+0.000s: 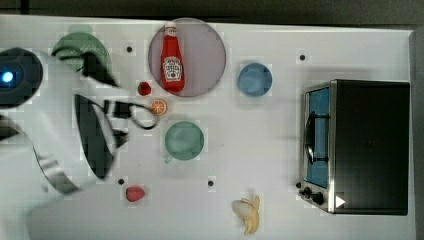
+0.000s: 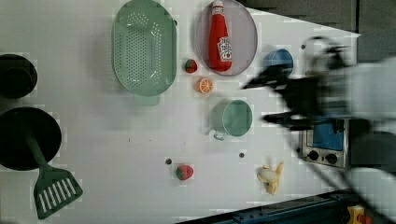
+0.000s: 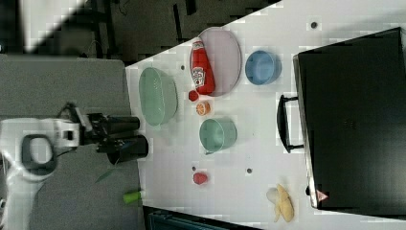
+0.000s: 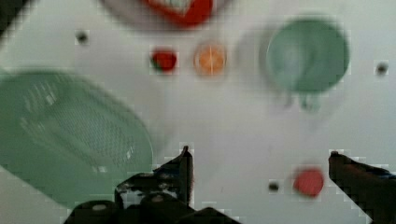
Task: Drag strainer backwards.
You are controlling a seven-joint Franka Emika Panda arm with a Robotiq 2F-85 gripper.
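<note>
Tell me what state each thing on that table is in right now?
strainer: upright, empty, untouched.
ketchup bottle: lying flat on the plate.
green cup: upright, empty.
blue bowl: upright, empty.
banana: partly peeled.
toaster oven: door shut.
spatula: lying flat.
tool: open, holding nothing, above the table.

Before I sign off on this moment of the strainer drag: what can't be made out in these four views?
- Strainer in the top view: mostly covered by the arm; most of its holes cannot be seen there.
- Strainer in the wrist view: blurred, and cut by the picture's edge.
- Gripper in the wrist view: fingers wide open, bases cut off.
- Arm in the left view: smeared by motion, hiding part of the toaster oven.
</note>
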